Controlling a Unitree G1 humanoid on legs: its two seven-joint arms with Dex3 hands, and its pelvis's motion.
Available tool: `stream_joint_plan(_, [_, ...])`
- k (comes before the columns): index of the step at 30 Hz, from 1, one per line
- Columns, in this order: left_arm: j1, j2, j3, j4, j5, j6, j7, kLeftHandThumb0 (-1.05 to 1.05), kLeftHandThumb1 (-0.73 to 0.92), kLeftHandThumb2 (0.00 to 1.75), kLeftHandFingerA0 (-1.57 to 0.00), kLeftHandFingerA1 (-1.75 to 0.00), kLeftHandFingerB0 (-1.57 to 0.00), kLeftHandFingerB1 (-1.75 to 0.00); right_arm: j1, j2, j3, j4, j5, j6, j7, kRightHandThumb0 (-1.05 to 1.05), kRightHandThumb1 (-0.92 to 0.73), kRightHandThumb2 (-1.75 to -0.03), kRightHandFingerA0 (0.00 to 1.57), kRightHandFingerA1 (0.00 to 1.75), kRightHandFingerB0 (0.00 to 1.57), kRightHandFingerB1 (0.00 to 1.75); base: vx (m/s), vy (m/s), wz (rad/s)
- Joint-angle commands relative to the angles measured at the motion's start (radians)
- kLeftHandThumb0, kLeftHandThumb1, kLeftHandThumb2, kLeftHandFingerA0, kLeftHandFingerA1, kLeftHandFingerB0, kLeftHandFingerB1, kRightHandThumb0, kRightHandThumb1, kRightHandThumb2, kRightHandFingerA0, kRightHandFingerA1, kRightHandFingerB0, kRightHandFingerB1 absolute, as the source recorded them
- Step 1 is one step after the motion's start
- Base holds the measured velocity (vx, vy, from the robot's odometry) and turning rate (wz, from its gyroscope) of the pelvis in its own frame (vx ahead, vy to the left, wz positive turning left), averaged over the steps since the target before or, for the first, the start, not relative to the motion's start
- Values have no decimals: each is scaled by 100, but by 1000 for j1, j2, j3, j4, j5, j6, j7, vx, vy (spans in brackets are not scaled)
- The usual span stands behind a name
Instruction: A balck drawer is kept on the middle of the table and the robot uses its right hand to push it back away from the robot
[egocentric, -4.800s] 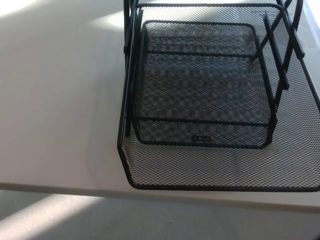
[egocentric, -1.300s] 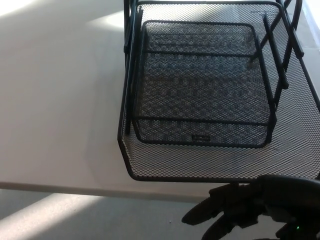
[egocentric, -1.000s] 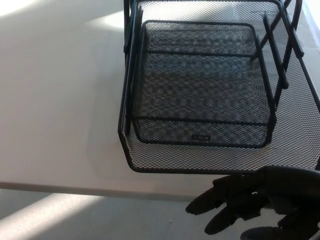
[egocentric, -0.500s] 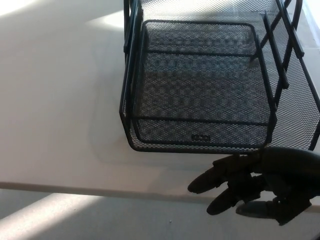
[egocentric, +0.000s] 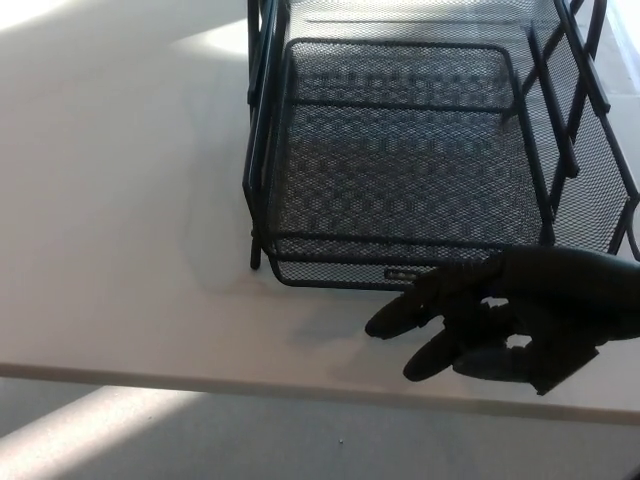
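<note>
We see the black mesh drawer (egocentric: 400, 180) resting on the white worktop (egocentric: 120, 200), set to the right of the worktop's middle and running out of view at the top and right edges. It sits inside a black wire frame (egocentric: 262, 130) whose upright bars stand along the drawer's left side and whose slanted bars cross its right side. The drawer's near front edge carries a small label plate (egocentric: 403, 272), and a strip of bare worktop lies between that edge and the worktop's near rim. Our right hand (egocentric: 500, 315) comes in from the right, just in front of the drawer's near front edge, at the drawer's right half. Its fingers (egocentric: 400, 315) are spread apart and point toward the drawer's left, holding nothing; the upper part of the hand overlaps the drawer's front edge in the picture and seems to touch it beside the label plate, though we cannot tell for sure whether there is firm contact. The lower fingers hang over the bare strip of worktop in front of the drawer. Our left hand does not show. Beyond the worktop's near rim, in front of the drawer, lies a grey floor (egocentric: 200, 440) with a bright patch of sunlight (egocentric: 70, 425) at its left. Another sunlit patch falls on the worktop to the drawer's far left.
</note>
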Motion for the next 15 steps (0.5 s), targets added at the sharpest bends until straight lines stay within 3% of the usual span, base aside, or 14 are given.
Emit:
stream_joint_plan(1, [6, 18, 2, 5, 12, -10, 0, -56, 72, 63, -46, -38, -32, -32, -42, 6, 5, 26, -20, 15, 19, -55, -77, -63, 34, 37, 28, 31, 0, 0, 0])
stream_joint_plan(6, [5, 17, 1, 5, 13, -8, 5, -56, 72, 63, -47, -38, -32, -32, -79, 16, 12, 36, -21, 52, 17, -54, -77, -63, 34, 37, 29, 32, 0, 0, 0])
stream_joint_plan(15, [8, 19, 3, 2, 10, -5, -4, -56, 72, 63, -47, -38, -31, -32, -130, 31, 21, 92, -60, 17, 24, -55, -77, -63, 36, 36, 30, 32, 0, 0, 0])
